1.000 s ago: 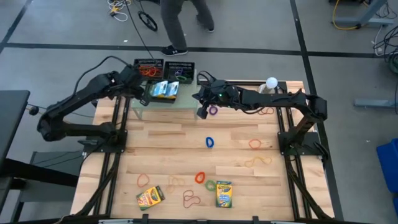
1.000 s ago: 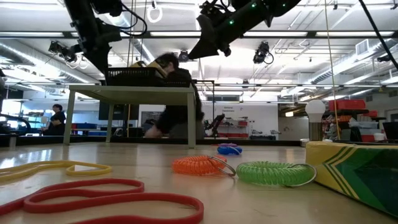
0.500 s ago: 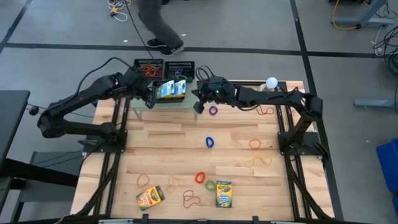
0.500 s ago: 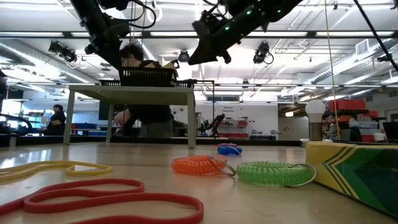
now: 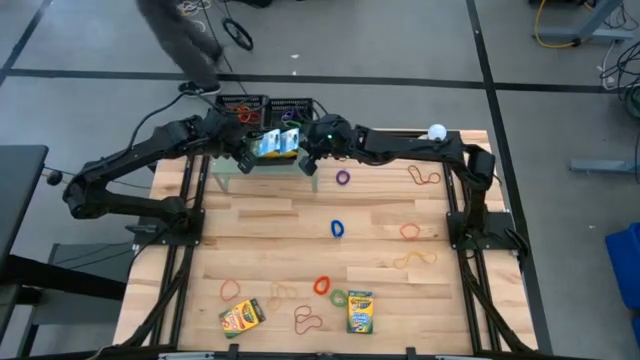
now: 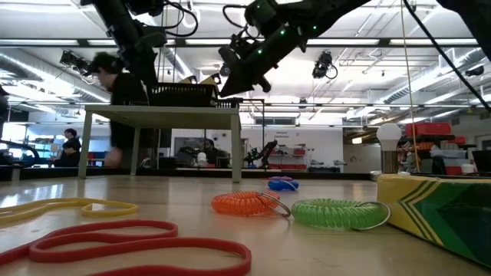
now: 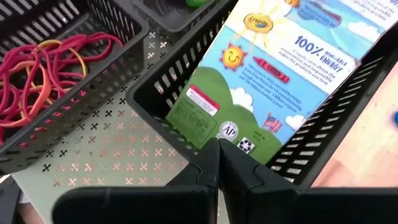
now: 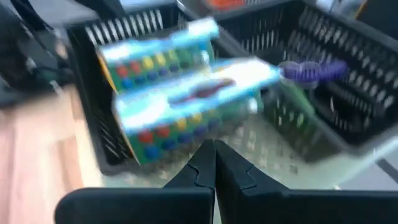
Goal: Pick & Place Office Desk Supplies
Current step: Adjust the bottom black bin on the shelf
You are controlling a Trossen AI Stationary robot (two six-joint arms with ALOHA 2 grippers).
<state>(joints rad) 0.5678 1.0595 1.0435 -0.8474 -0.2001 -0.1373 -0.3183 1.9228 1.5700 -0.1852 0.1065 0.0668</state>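
crayon boxes (image 5: 272,146) in mesh tray (image 7: 311,146); both grippers shut nearby.

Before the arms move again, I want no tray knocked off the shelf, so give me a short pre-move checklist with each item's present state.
1. Left gripper shut, holding nothing: ok.
2. Right gripper shut, holding nothing: ok.
3. Crayon boxes sit inside the front mesh tray: ok.
4. Clearance between left gripper and that tray's wall: not ok, the fingers are right at the wall; contact cannot be told.
5. Front mesh tray fully on the green shelf: ok.
6. Rubber bands left on the table: not ok.
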